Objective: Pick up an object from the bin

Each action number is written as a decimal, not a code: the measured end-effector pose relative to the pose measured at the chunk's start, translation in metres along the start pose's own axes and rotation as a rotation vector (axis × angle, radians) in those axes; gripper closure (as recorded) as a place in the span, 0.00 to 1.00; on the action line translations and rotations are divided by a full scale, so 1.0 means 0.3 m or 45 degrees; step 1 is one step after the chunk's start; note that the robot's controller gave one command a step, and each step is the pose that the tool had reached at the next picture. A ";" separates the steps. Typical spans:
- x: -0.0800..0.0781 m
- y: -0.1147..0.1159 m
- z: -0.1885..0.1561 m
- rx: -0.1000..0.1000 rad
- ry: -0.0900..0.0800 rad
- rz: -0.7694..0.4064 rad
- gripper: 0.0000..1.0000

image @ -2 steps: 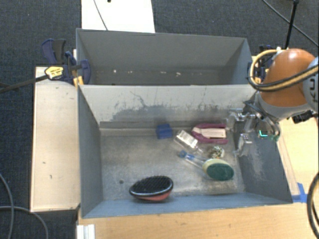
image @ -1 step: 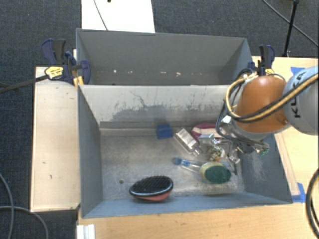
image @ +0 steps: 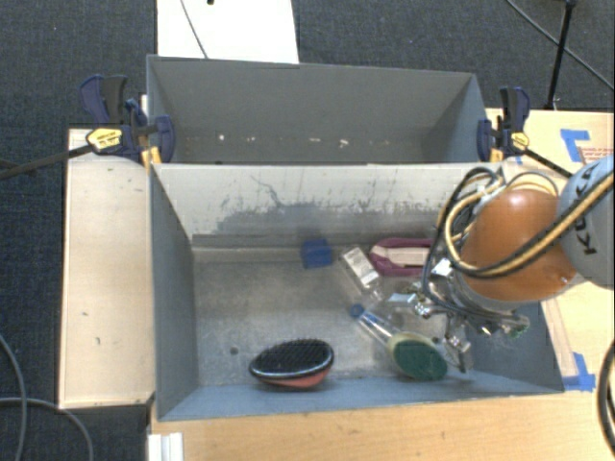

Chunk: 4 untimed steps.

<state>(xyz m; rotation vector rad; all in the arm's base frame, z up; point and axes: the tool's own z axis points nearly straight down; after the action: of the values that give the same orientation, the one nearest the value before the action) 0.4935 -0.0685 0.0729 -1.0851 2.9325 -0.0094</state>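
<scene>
Just left of the claw [image: 452, 340], a round green pad [image: 418, 359]; claw's grip state indiscernible.

Arm in from the right, gripper hanging low beneath the wrist

The arm [image: 591, 200] enters at the view's right edge and bends downward, its wrist wrapped in a rounded orange cover [image: 514, 243]. Black and yellow cables [image: 468, 205] loop round the left side of that cover and run back along the arm. Below the cover hangs the metal gripper [image: 454, 339], a little left of the wrist; it appears to point nearly straight down, though the cover hides its upper part
</scene>
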 end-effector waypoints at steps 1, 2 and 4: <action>-0.086 0.156 -0.005 0.005 -0.008 0.239 0.00; -0.046 -0.173 -0.099 0.001 0.007 0.350 0.00; -0.141 0.181 0.002 -0.016 0.013 0.176 0.00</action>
<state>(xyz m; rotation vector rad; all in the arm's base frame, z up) 0.4903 0.0004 0.0722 -0.8835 3.0137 0.0056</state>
